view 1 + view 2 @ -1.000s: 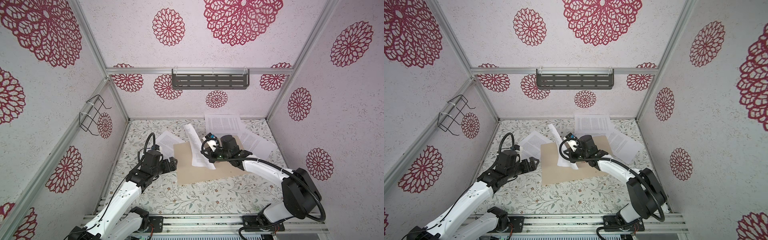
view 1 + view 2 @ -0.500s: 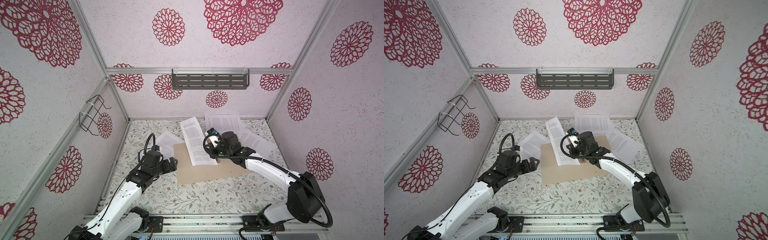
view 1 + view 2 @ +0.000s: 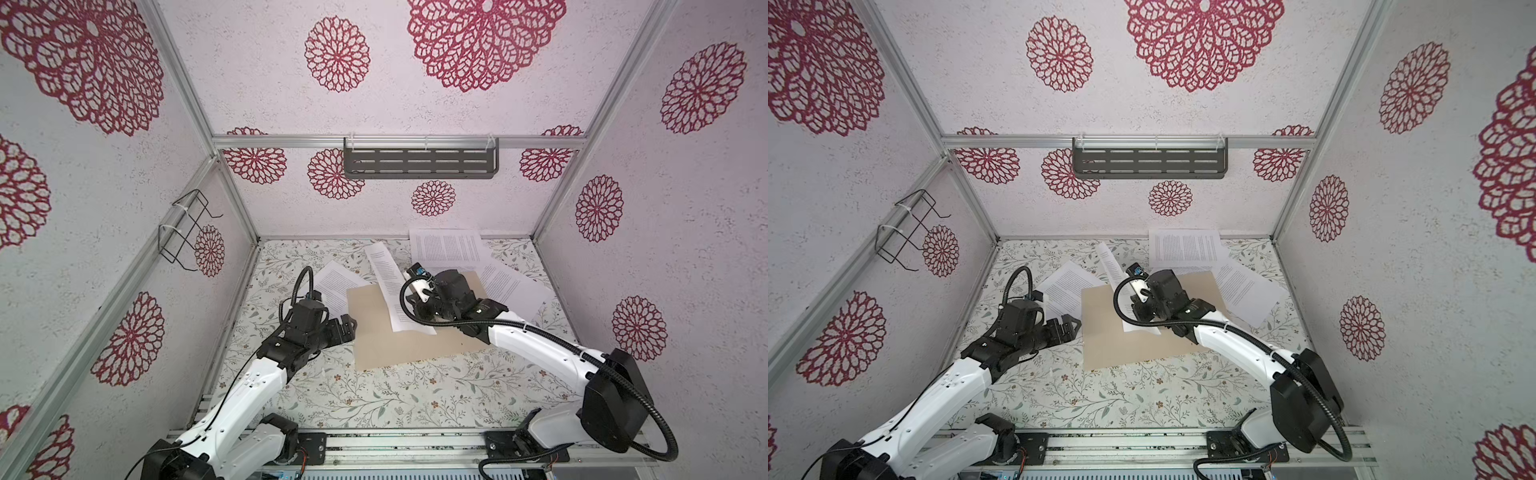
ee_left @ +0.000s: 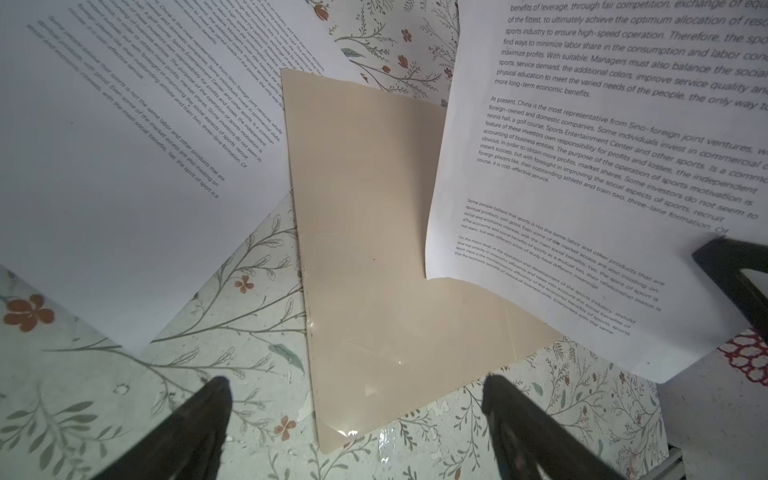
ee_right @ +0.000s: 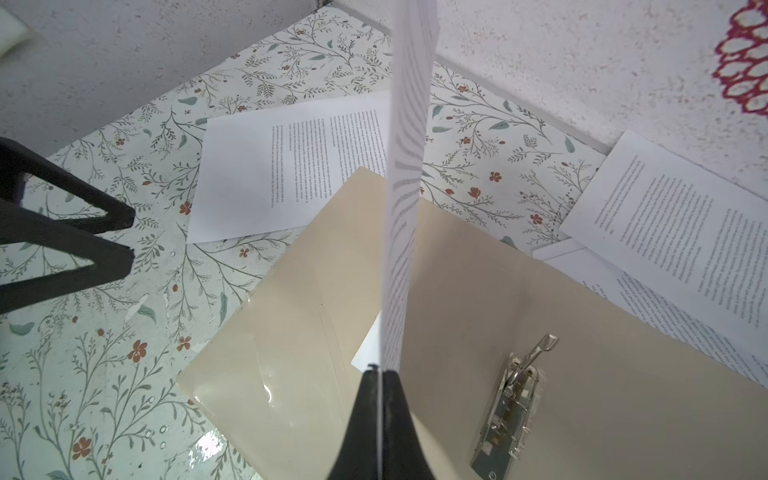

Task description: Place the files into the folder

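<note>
One printed sheet (image 3: 392, 291) hangs clamped in the right pincer (image 5: 379, 369) above the open tan folder (image 3: 374, 332) on the table (image 3: 374, 399); other sheets (image 3: 446, 245) lie around it. The left pincer (image 4: 355, 381) gapes wide by the folder's left edge.

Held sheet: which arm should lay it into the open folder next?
Right. The right claw is shut on the held sheet over the folder; the left claw is open and empty at the folder's edge.

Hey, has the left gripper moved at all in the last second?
No. The left gripper still hovers open at the left edge of the folder, in the same spot against that edge in both top views.
</note>
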`<state>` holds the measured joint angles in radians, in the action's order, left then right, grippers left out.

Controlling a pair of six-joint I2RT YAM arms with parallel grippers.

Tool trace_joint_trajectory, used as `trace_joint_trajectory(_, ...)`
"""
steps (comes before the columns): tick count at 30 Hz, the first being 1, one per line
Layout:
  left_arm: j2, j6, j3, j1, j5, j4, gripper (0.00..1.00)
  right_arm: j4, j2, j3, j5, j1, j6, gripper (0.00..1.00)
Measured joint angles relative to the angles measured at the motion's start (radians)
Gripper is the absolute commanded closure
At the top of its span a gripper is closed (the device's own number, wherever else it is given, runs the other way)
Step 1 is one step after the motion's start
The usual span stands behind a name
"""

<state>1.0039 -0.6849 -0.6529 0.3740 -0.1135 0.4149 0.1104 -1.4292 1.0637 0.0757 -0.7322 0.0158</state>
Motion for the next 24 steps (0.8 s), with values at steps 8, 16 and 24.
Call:
trace_joint_trajectory(8,-0.012,0.000,0.015,-0.002,-0.002,-0.007,0.03,0.000,0.000,0.008,0.086,-0.011,-0.022,1.00)
trace_joint_trajectory(16,-0.027,0.000,0.015,-0.002,-0.001,-0.006,0.03,0.000,0.000,0.021,0.171,-0.015,-0.065,1.00)
trace_joint_trajectory(24,-0.038,0.000,0.015,-0.003,-0.002,-0.006,0.03,-0.011,-0.001,0.021,0.247,-0.015,-0.102,1.00)
